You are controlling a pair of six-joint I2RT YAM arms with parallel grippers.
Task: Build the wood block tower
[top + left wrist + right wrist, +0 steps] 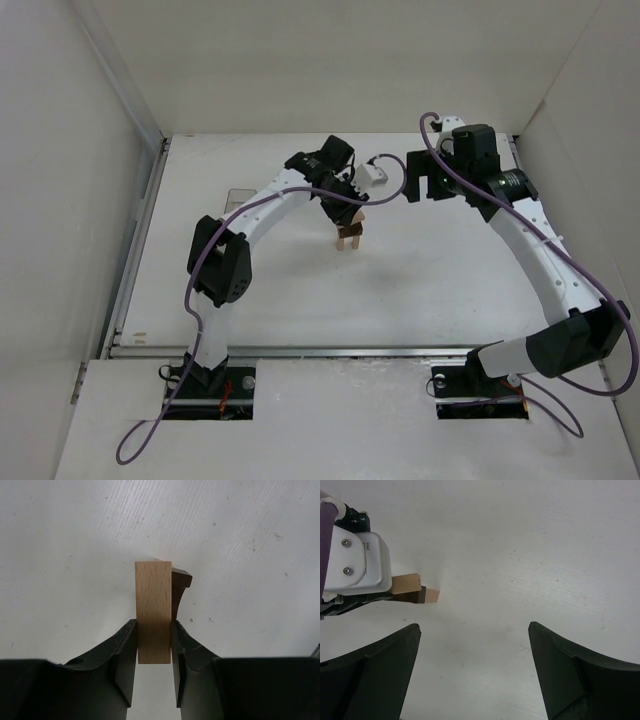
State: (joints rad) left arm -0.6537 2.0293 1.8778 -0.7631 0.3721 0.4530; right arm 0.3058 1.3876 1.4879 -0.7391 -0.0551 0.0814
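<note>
Pinched in my left claw (153, 627): one wood block (153, 590), not yet let go.
Mid-table toward the far edge stood the wood block tower (350, 237), seemingly part-built, with this piece left to seat. Left arm arched over it, wrist pointing down; my right claw (475, 675) hung wide open beside it, empty.

Wood block tower (349, 238) largely in view below left hand (351, 208); block count unclear.

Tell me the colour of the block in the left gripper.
The wood block is light tan with fine grain, clearest in the left wrist view.
</note>
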